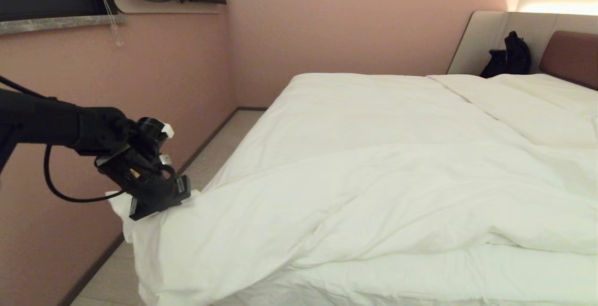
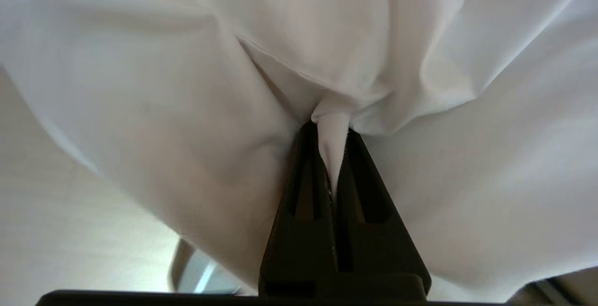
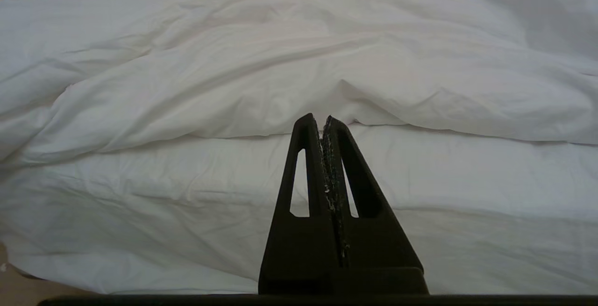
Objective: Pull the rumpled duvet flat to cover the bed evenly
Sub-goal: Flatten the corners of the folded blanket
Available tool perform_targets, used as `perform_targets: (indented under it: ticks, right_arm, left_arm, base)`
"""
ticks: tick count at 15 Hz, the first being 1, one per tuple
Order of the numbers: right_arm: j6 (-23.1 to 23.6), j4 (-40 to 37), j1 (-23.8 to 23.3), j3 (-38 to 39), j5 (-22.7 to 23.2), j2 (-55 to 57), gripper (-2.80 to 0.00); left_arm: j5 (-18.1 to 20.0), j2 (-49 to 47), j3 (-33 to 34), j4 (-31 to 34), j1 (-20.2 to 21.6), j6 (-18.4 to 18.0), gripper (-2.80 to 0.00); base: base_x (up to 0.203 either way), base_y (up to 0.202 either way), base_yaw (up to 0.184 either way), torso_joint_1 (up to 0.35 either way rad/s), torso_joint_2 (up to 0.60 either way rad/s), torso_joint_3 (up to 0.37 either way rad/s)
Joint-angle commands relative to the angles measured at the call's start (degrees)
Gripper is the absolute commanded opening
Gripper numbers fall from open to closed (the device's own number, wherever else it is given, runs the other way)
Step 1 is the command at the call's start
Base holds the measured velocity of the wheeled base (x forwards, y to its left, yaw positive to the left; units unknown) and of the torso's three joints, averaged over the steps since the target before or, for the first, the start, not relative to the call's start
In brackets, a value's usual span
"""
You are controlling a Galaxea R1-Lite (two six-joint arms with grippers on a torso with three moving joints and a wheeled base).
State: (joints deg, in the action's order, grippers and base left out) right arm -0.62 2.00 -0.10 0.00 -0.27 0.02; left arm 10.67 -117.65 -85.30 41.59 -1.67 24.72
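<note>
Here one duvet (image 1: 373,189), its corner clamped in the left pincer (image 2: 332,131); right pincer (image 3: 323,120) closed, empty.

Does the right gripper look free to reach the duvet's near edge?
Probably yes: the right gripper, shut and empty, faces the duvet edge with nothing between. The left gripper pinches the corner, well aside.

left claw (image 2: 332,133) pinching duvet (image 2: 140,110) (bunched fold)
</note>
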Motion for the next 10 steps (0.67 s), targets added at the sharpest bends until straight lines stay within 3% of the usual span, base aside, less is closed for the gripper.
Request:
perform_targets:
  ticks: [1,4,10]
  right_arm:
    - [0.0,0.0,0.0,0.0,0.0,0.0,-2.8]
    - [0.0,0.0,0.0,0.0,0.0,0.0,-2.8]
    - [0.0,0.0,0.0,0.0,0.0,0.0,-2.8]
  left_arm:
    - [0.1,5.5,6.5,0.1,0.0,-1.7,-2.8]
    - [0.3,9.5,13.6,-0.2,0.0,-4.1,-2.8]
    - [4.0,14.2,21.3,0.3,-0.1,-8.9,-2.8]
  base:
    - [0.0,0.0,0.0,0.0,0.0,0.0]
    - [0.0,0.0,0.0,0.0,0.0,0.0]
    - [0.0,0.0,0.0,0.0,0.0,0.0]
